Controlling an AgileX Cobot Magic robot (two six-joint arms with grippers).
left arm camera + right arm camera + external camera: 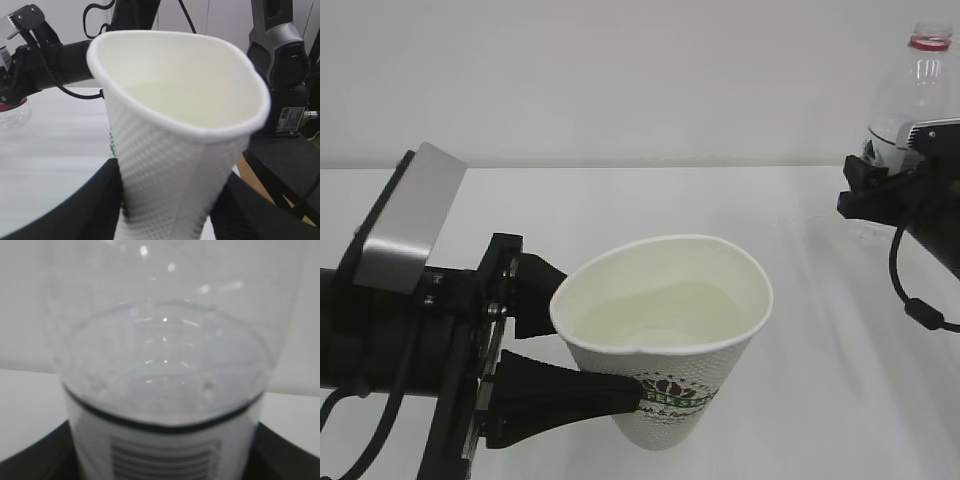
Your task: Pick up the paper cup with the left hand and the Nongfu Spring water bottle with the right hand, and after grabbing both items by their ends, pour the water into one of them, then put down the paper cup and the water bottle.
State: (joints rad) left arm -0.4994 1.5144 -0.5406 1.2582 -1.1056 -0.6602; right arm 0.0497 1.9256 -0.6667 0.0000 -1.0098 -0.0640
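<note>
Exterior view: we see the paper cup [665, 335] front & centre, upright w/ a slight tilt, rim squeezed out of round, the water [655, 318] pooled inside. Left end effector [590, 345] pinches the cup's lower wall, one jaw each side, logo near the fwd jaw. The cup's base is held clear of the white worktop [620, 205]. Far right, the Nongfu Spring water bottle [908, 95] stands upright, uncapped, red neck ring up top; right end effector [872, 172] clamps its lower body.
</note>
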